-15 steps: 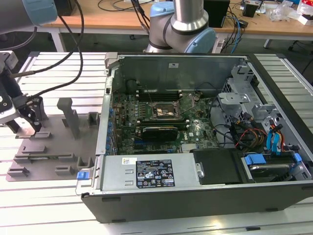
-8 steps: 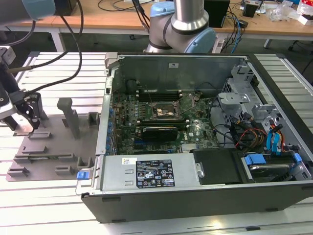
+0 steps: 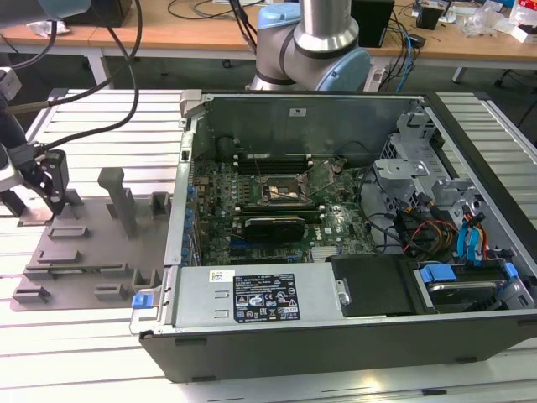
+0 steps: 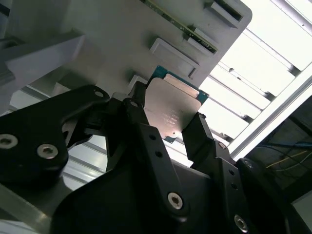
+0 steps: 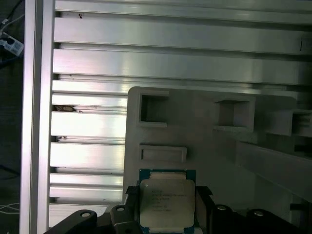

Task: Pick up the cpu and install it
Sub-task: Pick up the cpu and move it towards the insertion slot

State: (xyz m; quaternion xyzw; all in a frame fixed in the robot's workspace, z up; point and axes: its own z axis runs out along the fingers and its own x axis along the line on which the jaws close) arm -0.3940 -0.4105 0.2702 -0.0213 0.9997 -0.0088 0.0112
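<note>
The cpu is a small flat square chip with a silvery top and a green edge. It sits between the two black fingers of my gripper, which press on its opposite sides. In the first wrist view the cpu hangs just over the grey tray, with the gripper shut on it. In the exterior view the gripper is low over the far-left part of the grey tray. The motherboard socket lies inside the open computer case, far toward the exterior view's right of the gripper.
The open computer case takes up the middle and right of the exterior view, with the arm's base behind it. Upright posts and low blocks stand on the tray. A slatted aluminium table lies under everything.
</note>
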